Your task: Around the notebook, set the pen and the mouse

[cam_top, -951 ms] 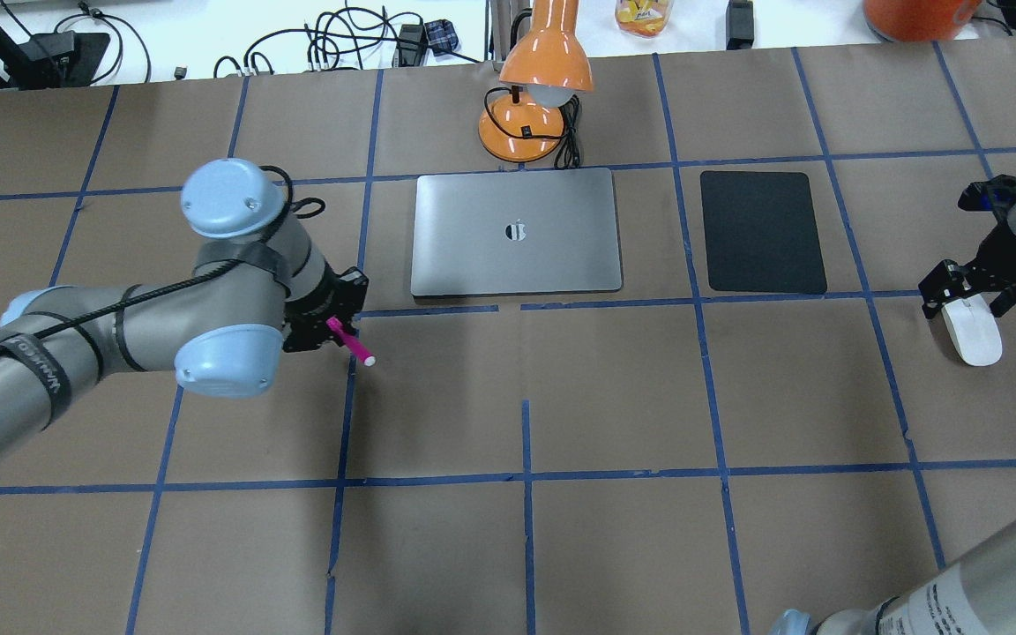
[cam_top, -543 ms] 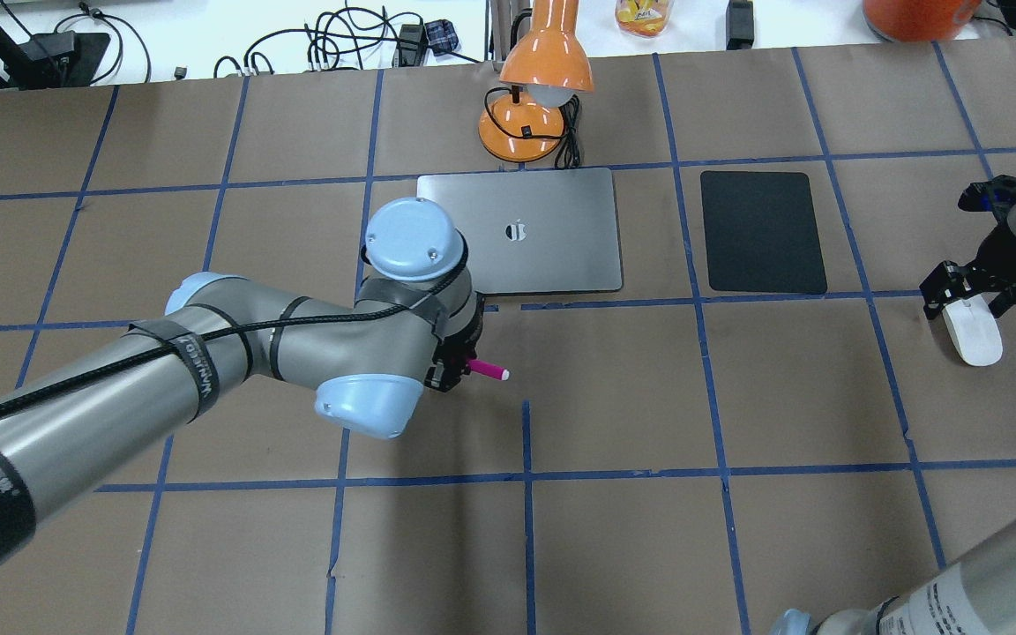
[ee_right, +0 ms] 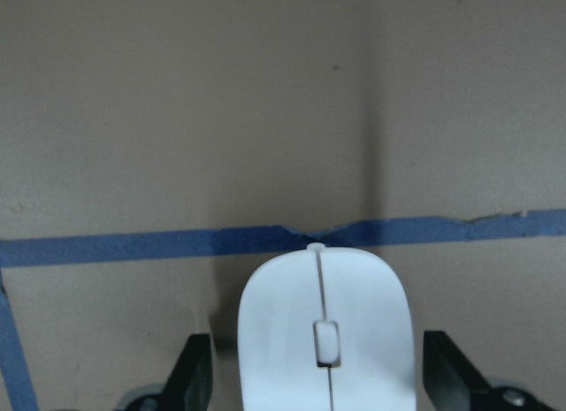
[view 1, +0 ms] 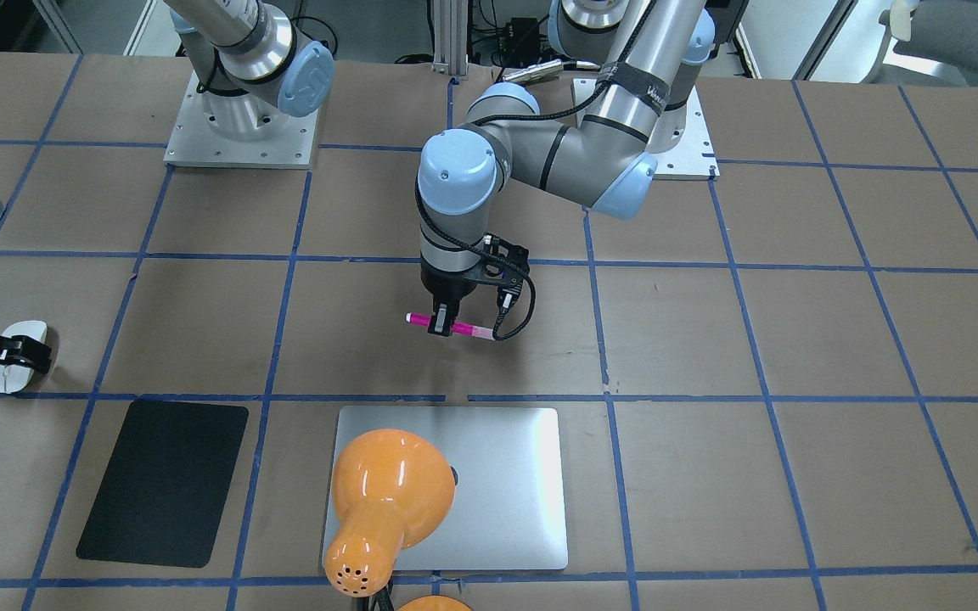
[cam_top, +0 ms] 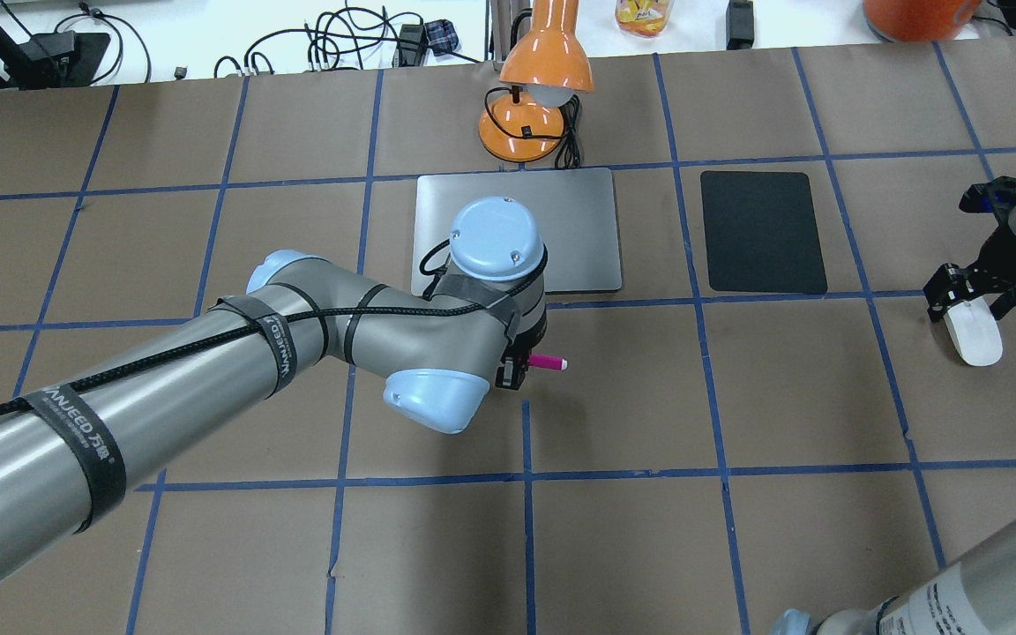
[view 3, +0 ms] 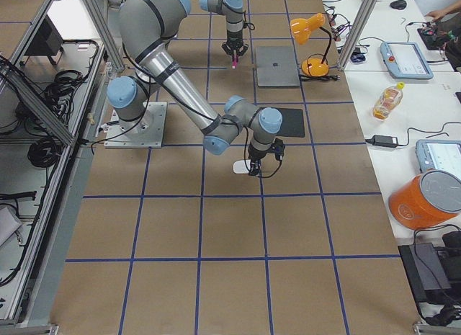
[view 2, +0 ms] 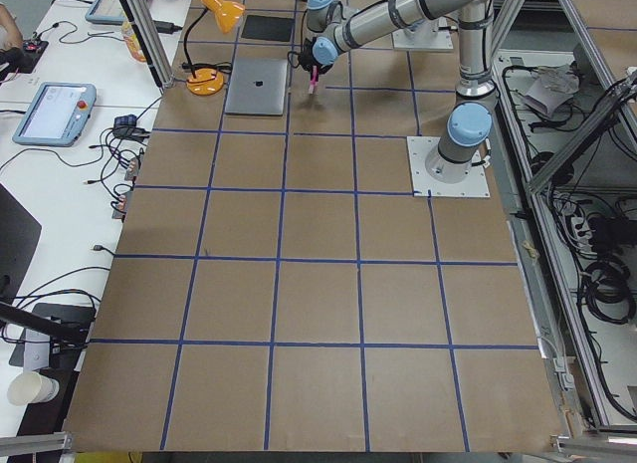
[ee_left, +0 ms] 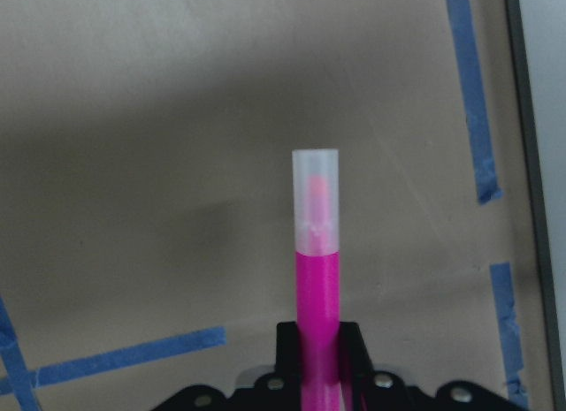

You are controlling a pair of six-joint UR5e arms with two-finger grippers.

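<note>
- Gripping the pen [view 1: 472, 329] at mid-length, the left gripper [view 1: 444, 327] has its fingers clenched on the barrel. The front-facing view shows the pen level and crosswise, on the robot's side of the notebook [view 1: 506, 475] and apart from its edge.
- Overhead view: the left arm's wrist [cam_top: 499, 238] covers most of that gripper and part of the notebook [cam_top: 578, 229]. Only the pink barrel and pale tip of the pen [cam_top: 548, 362] stick out.
- Left wrist view: the pen [ee_left: 317, 287] points away from the camera, its translucent cap foremost, with a soft shadow detached from it on the brown paper [ee_left: 133, 119].
- Right wrist view: the mouse [ee_right: 325, 340] lies between the spread fingers [ee_right: 196, 376] of the right gripper [ee_right: 323, 380], a slim gap on each side. Its nose meets a blue tape line [ee_right: 115, 249].
- Overhead view: the mouse [cam_top: 973, 331] rests on the table near the right edge, well apart from the notebook, with the black mat [cam_top: 764, 231] between them.
- The orange desk lamp [cam_top: 534, 88] stands just beyond the notebook's far edge. In the front-facing view its shade [view 1: 387, 492] hides one corner of the lid.
- The front-facing view crops the right gripper at its border, and both side views show the fingers too small to judge.
</note>
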